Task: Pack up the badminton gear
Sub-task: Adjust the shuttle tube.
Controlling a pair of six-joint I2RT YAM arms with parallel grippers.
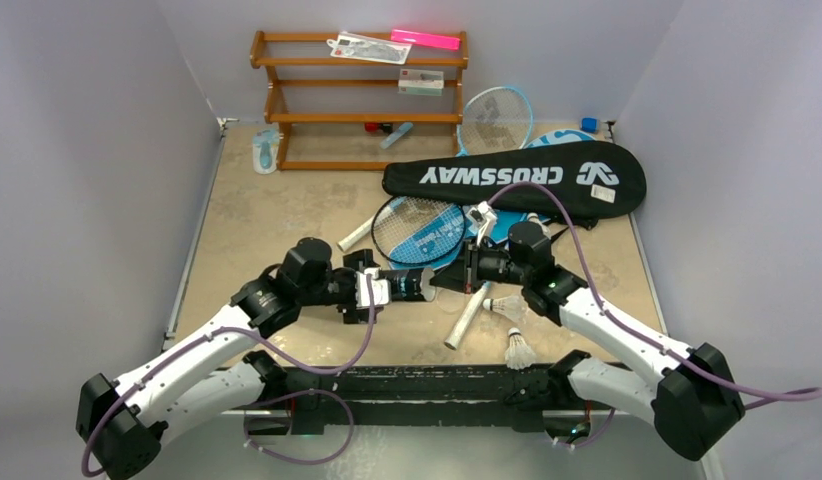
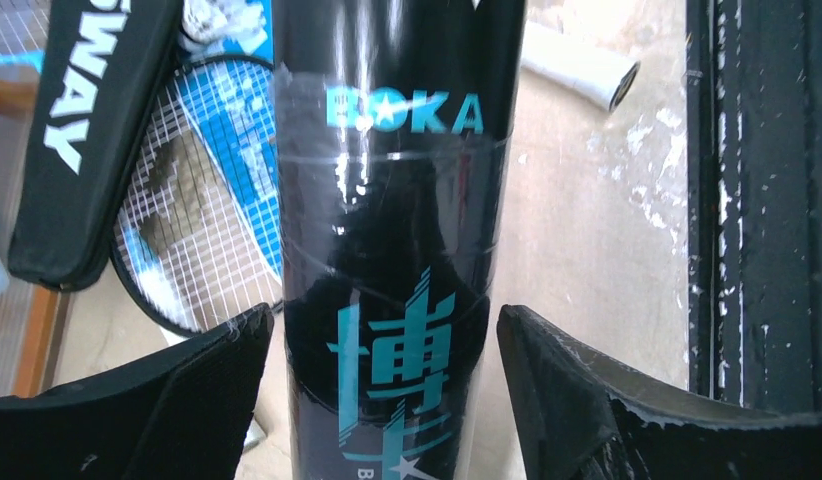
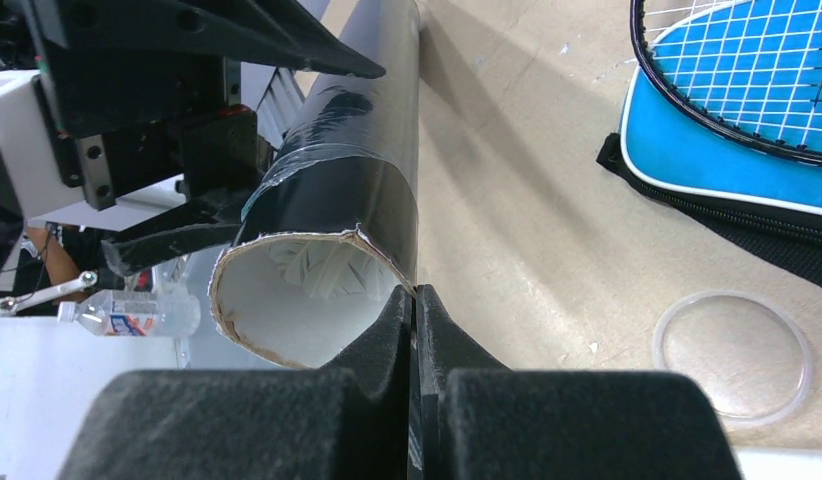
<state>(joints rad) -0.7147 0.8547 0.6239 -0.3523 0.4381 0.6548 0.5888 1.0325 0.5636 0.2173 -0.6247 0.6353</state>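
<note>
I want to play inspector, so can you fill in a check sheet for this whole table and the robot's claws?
Surface: beige table, scuffed.
Job's things: long black tube between the claws, feathers inside its open end; three white shuttlecocks loose; black racket on the blue cover; light-blue racket at the back; CROSSWAY cover lying flat.
Clutter: wooden rack with pink bar and clear packets; clear lid.
Claws: left claw spread around the tube, contact unclear; right claw shut at the tube's rim.
Cables: purple cable crosses the CROSSWAY cover.
Surroundings: plain grey walls.
</note>
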